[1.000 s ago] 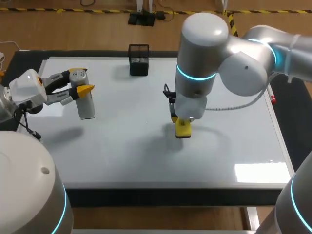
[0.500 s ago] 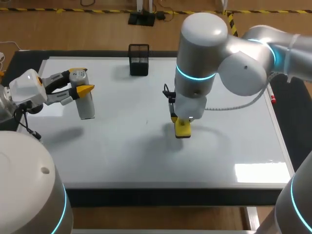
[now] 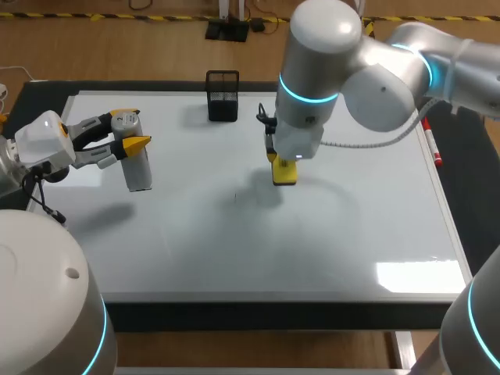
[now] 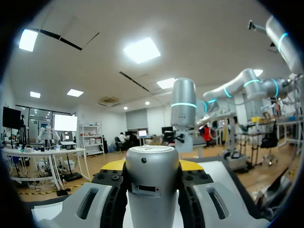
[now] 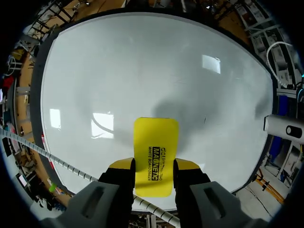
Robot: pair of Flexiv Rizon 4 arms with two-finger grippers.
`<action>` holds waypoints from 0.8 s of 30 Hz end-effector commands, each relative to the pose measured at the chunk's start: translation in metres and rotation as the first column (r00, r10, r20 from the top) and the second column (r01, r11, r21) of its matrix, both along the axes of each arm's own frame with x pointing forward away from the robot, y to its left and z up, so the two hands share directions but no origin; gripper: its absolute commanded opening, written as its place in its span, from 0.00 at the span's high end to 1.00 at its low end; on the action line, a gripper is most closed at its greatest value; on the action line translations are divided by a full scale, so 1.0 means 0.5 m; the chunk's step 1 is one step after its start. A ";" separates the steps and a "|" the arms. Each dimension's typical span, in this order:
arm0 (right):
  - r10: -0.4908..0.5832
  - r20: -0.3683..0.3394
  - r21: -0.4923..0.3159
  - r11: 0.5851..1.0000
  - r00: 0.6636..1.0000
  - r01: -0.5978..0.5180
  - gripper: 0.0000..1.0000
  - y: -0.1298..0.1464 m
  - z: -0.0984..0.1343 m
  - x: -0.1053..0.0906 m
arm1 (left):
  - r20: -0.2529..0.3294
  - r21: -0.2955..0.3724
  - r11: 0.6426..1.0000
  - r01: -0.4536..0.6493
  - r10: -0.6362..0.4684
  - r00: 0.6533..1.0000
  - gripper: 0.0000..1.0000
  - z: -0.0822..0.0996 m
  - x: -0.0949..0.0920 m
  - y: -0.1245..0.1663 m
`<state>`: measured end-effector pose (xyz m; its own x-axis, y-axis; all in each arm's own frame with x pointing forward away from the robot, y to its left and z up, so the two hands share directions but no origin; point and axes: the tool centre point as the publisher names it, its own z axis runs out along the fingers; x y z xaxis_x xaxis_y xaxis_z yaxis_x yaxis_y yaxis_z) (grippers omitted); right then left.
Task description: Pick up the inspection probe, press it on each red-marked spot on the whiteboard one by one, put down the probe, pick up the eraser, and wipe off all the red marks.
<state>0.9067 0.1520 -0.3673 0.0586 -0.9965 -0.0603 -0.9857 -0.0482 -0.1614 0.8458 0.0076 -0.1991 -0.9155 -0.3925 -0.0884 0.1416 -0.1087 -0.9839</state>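
2 fingers of the left tool (image 3: 131, 129) clamp the silver probe (image 3: 138, 170) upright over the whiteboard's (image 3: 351, 234) left part. The right tool (image 3: 283, 167) pinches the yellow eraser (image 3: 284, 175) over the whiteboard's middle.

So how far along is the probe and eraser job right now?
It looks nearly done: no red marks show on the whiteboard. In hand: the right gripper is shut on the yellow eraser, held above the board. Left: the left gripper is shut on the probe, not yet released, so setting down both tools seems to be all that remains.
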 end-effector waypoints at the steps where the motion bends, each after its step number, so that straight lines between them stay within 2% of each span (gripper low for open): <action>1: -0.002 -0.023 -0.025 1.000 1.000 0.002 1.00 0.024 -0.017 0.081 | 0.001 0.000 1.000 -0.001 0.001 1.000 1.00 0.002 -0.001 0.000; 12: -0.022 -0.040 -0.021 1.000 0.999 0.021 1.00 0.032 -0.031 0.195 | 0.001 0.000 1.000 -0.001 0.001 1.000 1.00 0.002 -0.001 0.000; 24: -0.044 -0.059 -0.039 0.998 0.997 0.042 1.00 0.020 -0.035 0.300 | 0.001 0.000 1.000 -0.001 0.001 1.000 1.00 0.002 -0.001 0.000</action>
<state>1.0408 0.1569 -0.3834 0.0115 -0.9991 -0.0400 -0.9907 -0.0059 -0.1360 0.8458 0.0076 -0.1991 -0.9155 -0.3925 -0.0884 0.1416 -0.1087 -0.9839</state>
